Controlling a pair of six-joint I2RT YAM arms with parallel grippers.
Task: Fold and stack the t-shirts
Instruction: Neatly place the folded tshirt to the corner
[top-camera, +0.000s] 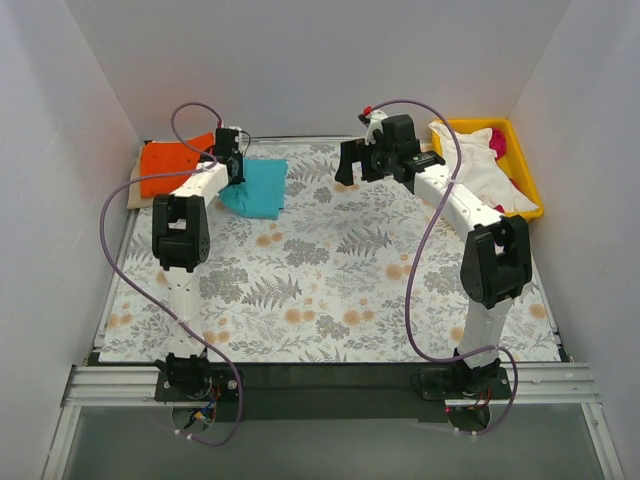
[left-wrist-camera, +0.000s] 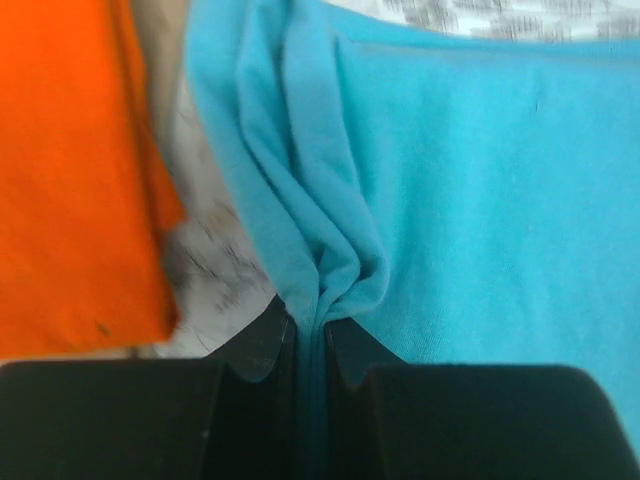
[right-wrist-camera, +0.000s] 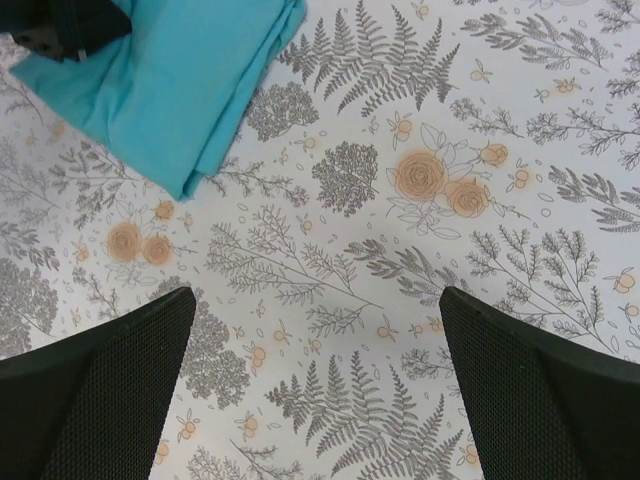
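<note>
A folded teal-blue t-shirt (top-camera: 256, 188) lies at the back left of the floral cloth; it also shows in the left wrist view (left-wrist-camera: 480, 220) and the right wrist view (right-wrist-camera: 170, 90). My left gripper (top-camera: 235, 160) is shut on a bunched edge of it (left-wrist-camera: 315, 310). A folded orange t-shirt (top-camera: 172, 165) lies just left of it, also in the left wrist view (left-wrist-camera: 70, 170). My right gripper (top-camera: 350, 165) is open and empty above bare cloth (right-wrist-camera: 315, 300), right of the teal shirt. A white t-shirt (top-camera: 478, 170) and a magenta one (top-camera: 497, 142) lie in the yellow tray (top-camera: 522, 150).
White walls close in the back and both sides. The yellow tray stands at the back right corner. The floral table cloth (top-camera: 330, 290) covers the table. A black bar runs along the near edge by the arm bases.
</note>
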